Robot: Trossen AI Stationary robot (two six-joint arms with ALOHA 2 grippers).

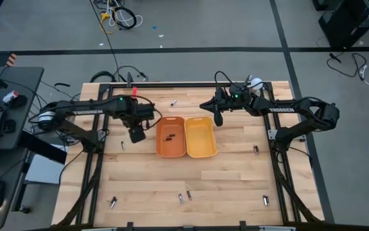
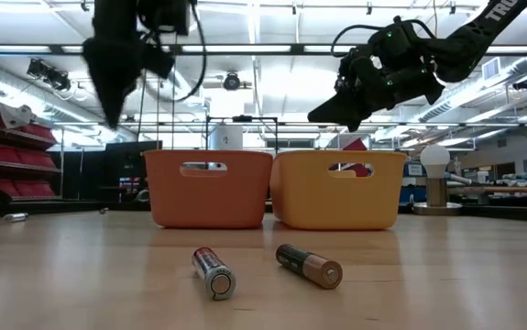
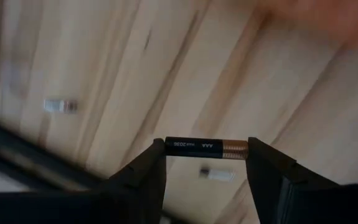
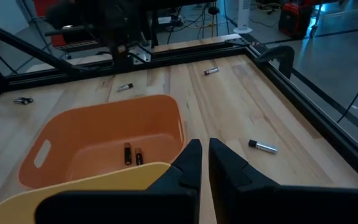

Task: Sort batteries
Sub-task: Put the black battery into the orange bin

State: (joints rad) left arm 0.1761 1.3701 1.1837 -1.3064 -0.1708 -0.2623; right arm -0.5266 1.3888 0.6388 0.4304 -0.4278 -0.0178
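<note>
A black-and-copper AAA battery [image 3: 197, 147] hangs above the table with my left gripper [image 3: 207, 157] shut on it, just left of the orange tray [image 1: 170, 146]. Two batteries [image 4: 132, 154] lie on that tray's floor. The yellow tray [image 1: 201, 138] stands against its right side. My right gripper [image 4: 203, 155] hovers shut over the yellow tray's far rim, holding nothing. Loose batteries lie flat on the wood: one [image 1: 173, 101] beyond the trays, one [image 1: 122, 145] below my left gripper, two [image 2: 214, 273] at the near edge. My left gripper pinches the AAA battery lengthwise, one finger [image 3: 146, 167] on its black end [image 3: 171, 145] and the other on its copper end [image 3: 241, 148]. The fingers point down from above. The battery lies level between the fingertips, lifted clear of the table.
More batteries lie near the right rail [image 1: 256, 150] and the front corners [image 1: 113, 203], [image 1: 266, 200]. A metal cup with a white ball [image 1: 255, 82] stands at the far right. Black frame rails [image 1: 94, 173] run along the table's sides. Bare wood lies in front of the trays.
</note>
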